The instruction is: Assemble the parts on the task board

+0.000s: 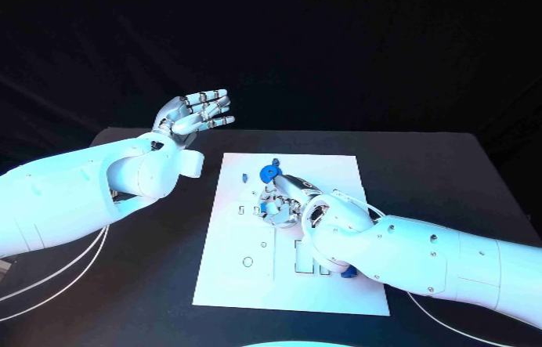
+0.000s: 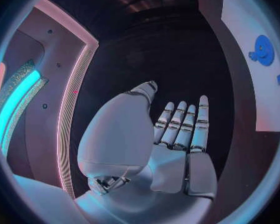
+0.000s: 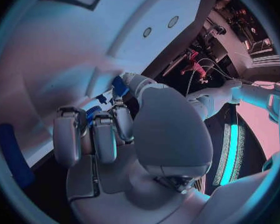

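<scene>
The task board (image 1: 243,237) lies in the middle of the black surface (image 1: 452,175), its long sides running from the near edge toward the far edge. The right robot hand (image 1: 285,203) is raised over the middle of the board, fingers curled; the right wrist view shows small blue parts (image 3: 118,87) at its fingertips (image 3: 105,134), but whether it grips one I cannot tell. A round blue part (image 1: 269,172) sits on the board just beyond that hand, toward the far edge. Another blue part (image 1: 348,272) peeks out beside the right forearm near the board's right edge. The left robot hand (image 1: 194,112) is raised above the surface's far left corner, palm open, fingers straight and apart, holding nothing.
</scene>
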You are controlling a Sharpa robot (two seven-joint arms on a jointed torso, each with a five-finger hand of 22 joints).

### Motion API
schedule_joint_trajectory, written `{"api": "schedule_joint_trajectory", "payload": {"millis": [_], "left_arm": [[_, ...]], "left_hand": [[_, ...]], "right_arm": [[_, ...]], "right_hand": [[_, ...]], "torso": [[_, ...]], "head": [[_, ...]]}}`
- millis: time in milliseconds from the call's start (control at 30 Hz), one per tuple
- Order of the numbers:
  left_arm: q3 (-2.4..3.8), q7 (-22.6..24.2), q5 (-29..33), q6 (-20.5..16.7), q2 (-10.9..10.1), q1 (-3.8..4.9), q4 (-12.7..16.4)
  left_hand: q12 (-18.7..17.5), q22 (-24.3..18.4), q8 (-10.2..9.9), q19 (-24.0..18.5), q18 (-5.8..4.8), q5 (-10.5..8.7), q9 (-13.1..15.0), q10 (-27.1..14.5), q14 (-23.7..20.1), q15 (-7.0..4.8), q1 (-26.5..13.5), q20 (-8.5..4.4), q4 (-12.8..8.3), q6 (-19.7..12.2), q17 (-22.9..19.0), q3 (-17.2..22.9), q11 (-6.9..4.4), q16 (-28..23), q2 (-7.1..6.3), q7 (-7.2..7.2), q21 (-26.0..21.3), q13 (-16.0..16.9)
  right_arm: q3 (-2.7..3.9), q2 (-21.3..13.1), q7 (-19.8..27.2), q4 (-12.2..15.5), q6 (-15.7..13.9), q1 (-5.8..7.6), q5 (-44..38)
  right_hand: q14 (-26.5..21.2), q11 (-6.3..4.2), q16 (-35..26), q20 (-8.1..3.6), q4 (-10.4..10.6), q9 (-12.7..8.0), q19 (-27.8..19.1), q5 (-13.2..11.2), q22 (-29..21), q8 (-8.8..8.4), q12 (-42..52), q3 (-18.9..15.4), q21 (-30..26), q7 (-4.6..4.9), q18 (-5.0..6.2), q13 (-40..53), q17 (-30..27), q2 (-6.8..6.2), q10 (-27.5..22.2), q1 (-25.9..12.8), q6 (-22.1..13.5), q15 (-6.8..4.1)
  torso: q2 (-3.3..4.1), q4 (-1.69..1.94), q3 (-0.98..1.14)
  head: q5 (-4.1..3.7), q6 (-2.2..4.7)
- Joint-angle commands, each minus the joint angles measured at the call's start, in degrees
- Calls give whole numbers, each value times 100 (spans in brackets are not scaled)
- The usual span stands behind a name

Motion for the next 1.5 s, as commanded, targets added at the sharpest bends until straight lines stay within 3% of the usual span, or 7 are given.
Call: {"api": "schedule_joint_trajectory", "payload": {"millis": [33,533,667,1000,1100,1267,1500], "left_arm": [[3,31,11,96,4,4,5],[3,25,11,91,0,4,-12],[3,22,10,96,0,4,-16],[-1,-288,-282,-13,12,4,-55],[-2,-558,-749,-65,4,4,-61],[-3,-1398,-1933,160,2,5,-66],[-1,-3060,-3930,1314,24,10,-3]], "left_hand": [[17,4,-6,38,-62,-1,-5,22,-26,-7,24,-15,-33,38,-5,-6,-2,-13,-9,634,-26,5],[17,4,-6,38,-62,-1,-5,22,-26,-7,24,-15,-33,38,-5,-6,-2,-13,-9,634,-26,5],[14,6,-8,60,-63,-1,-8,12,24,-7,22,-15,-34,26,-1,-8,-1,-8,-11,635,-25,4],[226,185,26,918,260,-9,1,925,1790,-270,-18,-51,-42,244,406,-13,-130,767,-15,586,454,73],[466,349,293,1362,296,-15,130,1259,2220,-453,-78,-192,32,1030,784,-22,-242,1480,-59,503,815,94],[1172,1137,1061,2310,263,-46,440,1931,3103,-891,-542,-679,68,1291,2420,-319,-606,4103,-137,221,2186,394],[3749,3568,2844,2324,171,-27,1675,2106,4556,-1281,-887,-1003,118,1101,5700,-495,-1035,7316,-46,-196,5087,2224]], "right_arm": [[-10,0,-29,-4,110,-15,-83],[-15,-11,100,7,-190,-20,-80],[-15,-31,171,24,-295,-22,-62],[-1,-381,766,366,-665,37,140],[12,-611,1361,519,-674,153,411],[61,-1154,2205,850,-640,374,1184],[97,-1964,2624,1192,-591,730,2498]], "right_hand": [[548,10,-4,3,-3,-9,65,-25,946,-8,-24,-34,-38,3,-77,109,1258,-26,-52,-48,-62,24],[538,119,-21,95,143,-133,28,-686,912,-196,-151,-441,-139,114,-58,-2,1221,-153,-187,-257,-469,120],[525,193,-44,153,545,-265,6,-1020,892,-359,-432,-2334,-227,176,-44,-302,1173,207,-410,53,-671,176],[513,228,-65,175,556,-368,-20,-957,867,-485,-458,-2652,-299,236,-31,-349,1126,164,-433,183,-815,210],[495,259,-94,199,550,-416,-102,-926,787,-559,-465,-2573,-456,270,3,-363,1062,276,-463,357,-889,237],[451,259,-167,214,540,-439,-245,-710,650,-550,-519,-2499,-731,266,63,-429,912,398,-559,493,-806,242],[427,240,-219,201,546,-447,-359,-595,531,-485,-597,-2544,-973,241,111,-525,820,525,-669,273,-706,224]], "torso": [[-2,0,0],[1,-3,1],[1,-1,4],[-30,-20,1],[-52,-32,2],[-101,-51,-2],[-174,-99,4]], "head": [[2,-4],[1,12],[1,17],[3,52],[18,40],[57,18],[93,-34]]}}
